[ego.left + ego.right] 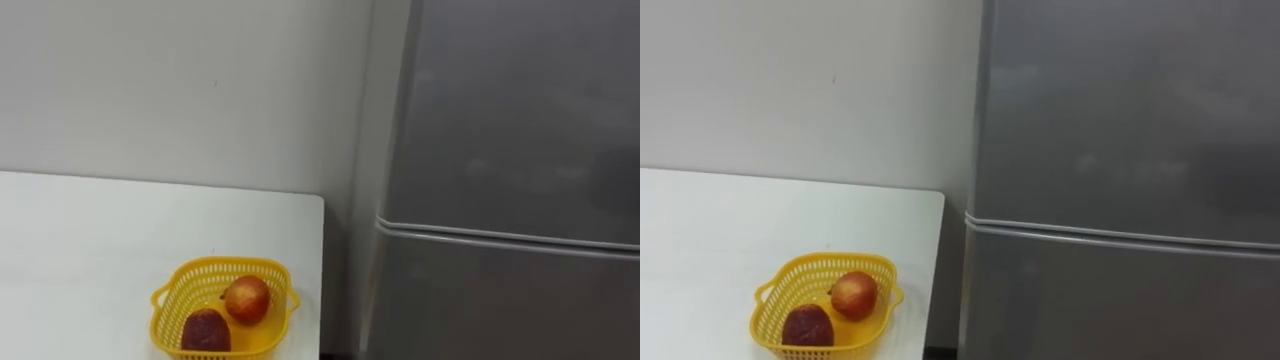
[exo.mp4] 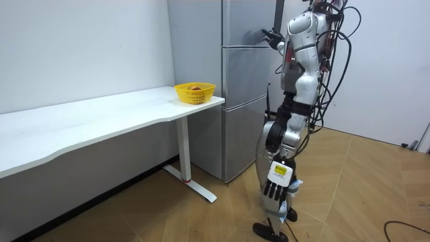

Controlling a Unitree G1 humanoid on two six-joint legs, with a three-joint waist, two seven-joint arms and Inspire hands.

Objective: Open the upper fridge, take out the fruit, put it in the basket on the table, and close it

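Observation:
The grey fridge stands straight ahead of me with its upper door shut. A seam divides that door from the lower door, also shut. In the room view I stand upright a short step from the fridge front. My left hand hangs beside my thigh with relaxed fingers, holding nothing. A small dark shape at shoulder height by the fridge's edge looks like my right hand, too small to read.
A white table stands left of the fridge against the wall. Near the table's corner by the fridge, a yellow basket holds a red apple and a darker fruit. Wooden floor lies open behind me.

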